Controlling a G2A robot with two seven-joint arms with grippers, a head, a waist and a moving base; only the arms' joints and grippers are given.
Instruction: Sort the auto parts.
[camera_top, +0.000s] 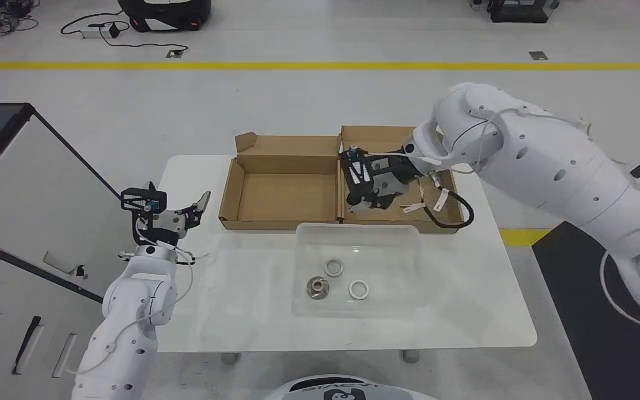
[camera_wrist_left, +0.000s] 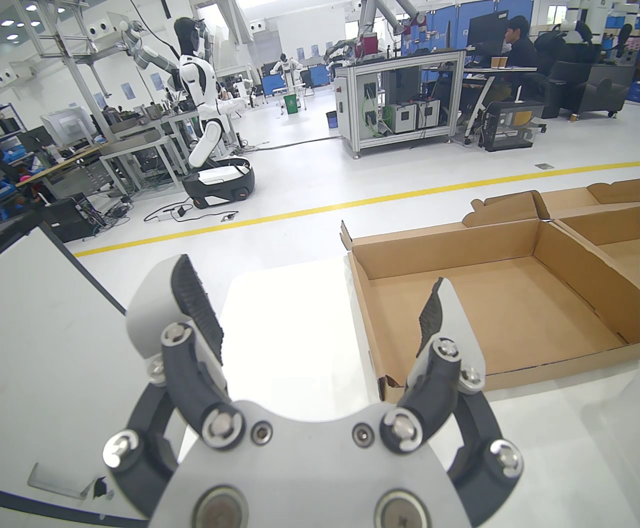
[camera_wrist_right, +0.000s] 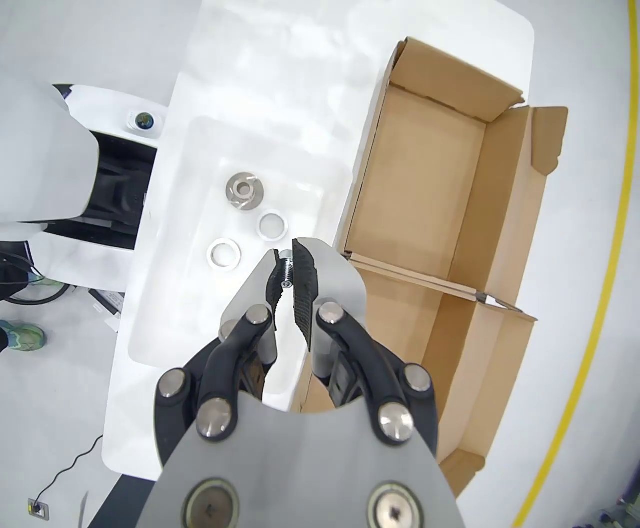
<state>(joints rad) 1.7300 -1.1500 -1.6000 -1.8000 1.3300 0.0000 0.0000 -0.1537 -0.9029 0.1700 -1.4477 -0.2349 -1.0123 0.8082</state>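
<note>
Screw (camera_wrist_right: 286, 274) pinched between the nearly closed pads of the right tool (camera_wrist_right: 288, 255), up over the right-hand cardboard box (camera_top: 385, 135) beside the clear tray (camera_top: 400, 240). Left tool (camera_wrist_left: 310, 272) spread wide, empty, above the tabletop (camera_top: 470, 300) edge.

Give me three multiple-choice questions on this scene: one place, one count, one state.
1. Where do the white rings lie? A) in the clear tray B) in a cardboard box C) on the floor
2. How many parts lie in the tray? A) one B) three C) six
3. The left gripper is: A) shut on a ring B) open C) shut on a bolt
Answers: 1 A, both lie there beside the metal flange. 2 B, two rings plus the flange. 3 B, its fingers stand wide apart.
</note>
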